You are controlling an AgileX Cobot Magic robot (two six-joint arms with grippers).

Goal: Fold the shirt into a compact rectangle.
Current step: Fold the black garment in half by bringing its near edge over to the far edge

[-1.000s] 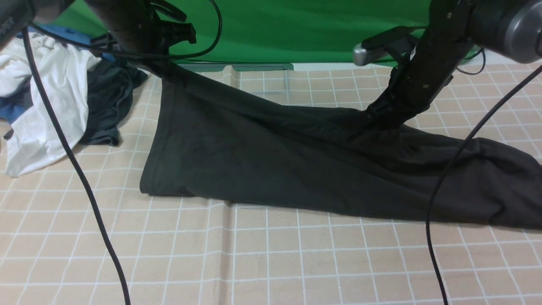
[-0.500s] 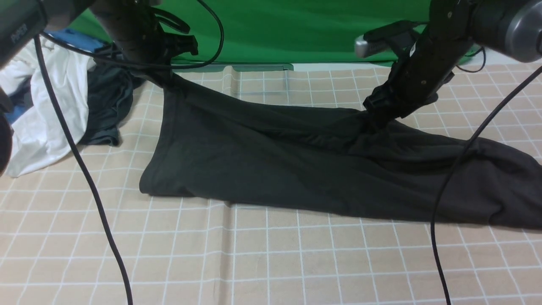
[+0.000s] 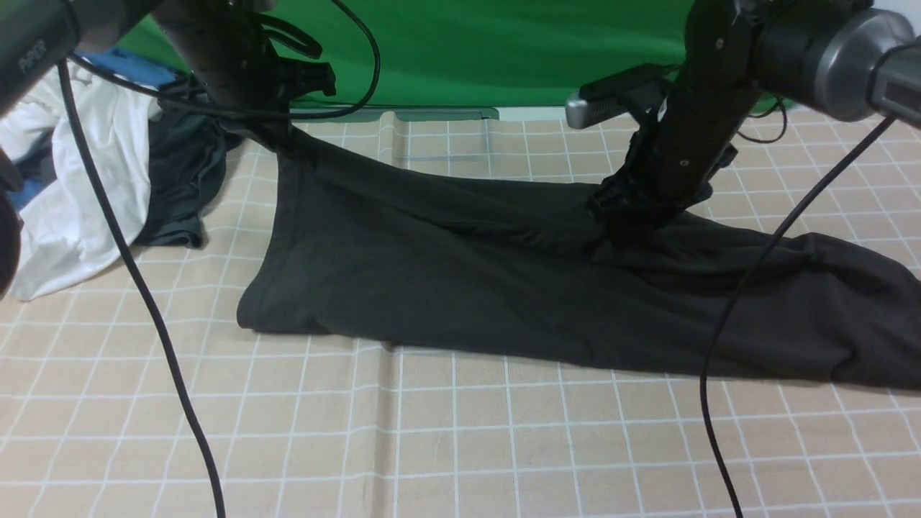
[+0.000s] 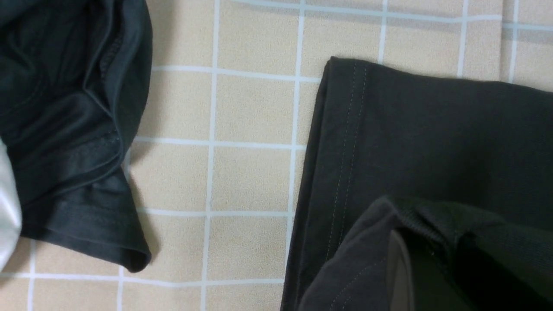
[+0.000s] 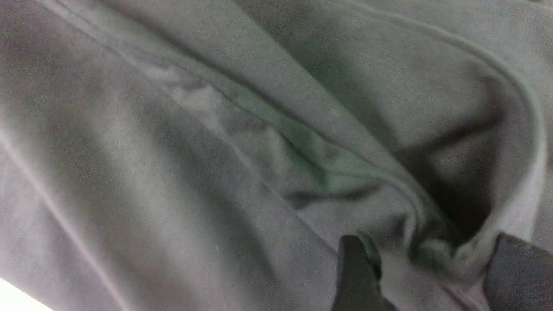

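Right pincer point(image 3: 622, 216) has shifted toward frame left since the earlier front frames; its arm leans further over the black shirt point(image 3: 468, 273).
- Right wrist view: both fingers point(image 5: 354, 276) stand wide apart, i.e. the pincer is open. A loose fold of cloth is bunched between them.
- Left pincer point(image 3: 277, 133), upper left of the front frame, is clamped on a shirt corner. Cloth rises taut to it from the tabletop point(image 3: 432, 446).
- Shirt lies across the middle of the front frame, running from centre left to the right edge. Its hemmed edge, with double stitching, is on the left.
- White garment point(image 3: 79, 180) and smaller dark garment point(image 3: 180, 180) are heaped at far left, apart from the shirt.
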